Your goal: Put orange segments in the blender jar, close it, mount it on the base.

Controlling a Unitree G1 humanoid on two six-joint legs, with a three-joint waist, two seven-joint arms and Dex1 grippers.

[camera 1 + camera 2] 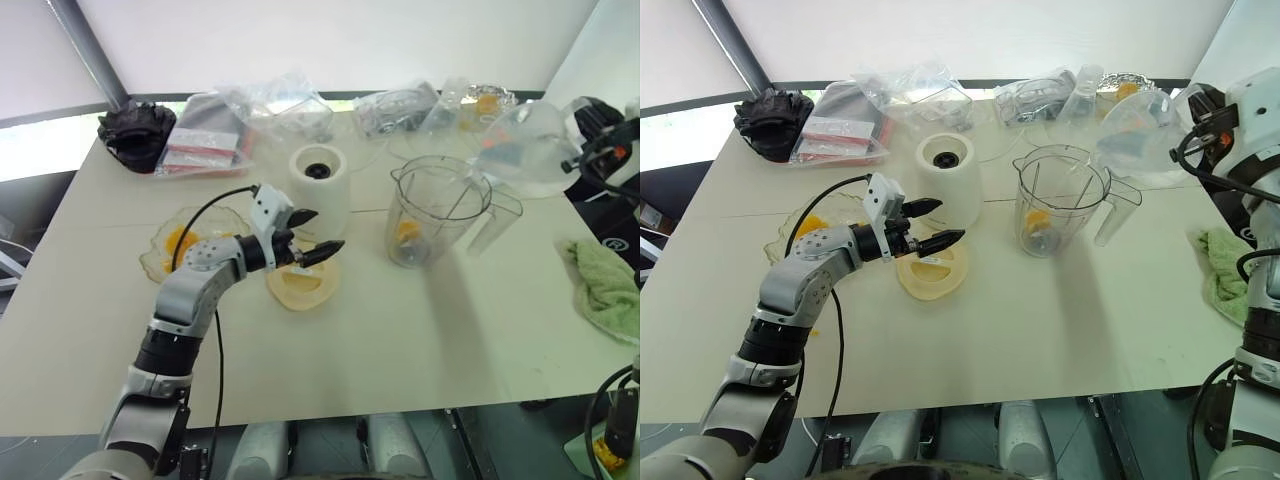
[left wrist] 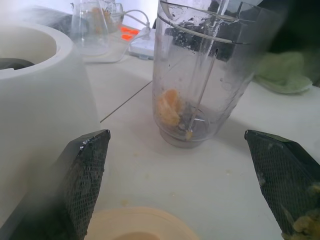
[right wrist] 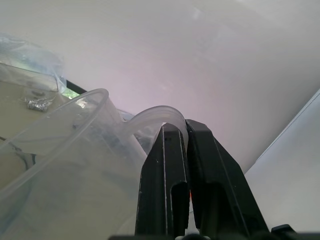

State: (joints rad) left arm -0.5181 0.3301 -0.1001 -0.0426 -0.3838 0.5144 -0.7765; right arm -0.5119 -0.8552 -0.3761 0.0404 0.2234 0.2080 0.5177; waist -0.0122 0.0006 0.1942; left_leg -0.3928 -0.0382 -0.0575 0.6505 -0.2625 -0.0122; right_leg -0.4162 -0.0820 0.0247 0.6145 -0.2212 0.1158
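The clear blender jar [image 1: 437, 208] stands upright on the table with an orange segment [image 1: 407, 232] at its bottom, also seen through the wall [image 2: 167, 107]. To its left stands the white base [image 1: 320, 188], dark socket up. My left gripper [image 1: 328, 230] hovers open and empty over the cream-yellow lid [image 1: 298, 285], just in front of the base, pointing at the jar. More orange segments [image 1: 180, 240] lie in a shallow glass bowl [image 1: 160, 262] at the left. My right gripper [image 3: 180, 129] is shut on the handle of a clear plastic cup [image 1: 525, 140], held tilted in the air to the jar's right.
Plastic bags [image 1: 270, 112] and a black object [image 1: 135, 132] line the table's far edge. A green cloth [image 1: 605, 285] lies at the right edge. A white power strip [image 2: 134, 39] sits beyond the jar.
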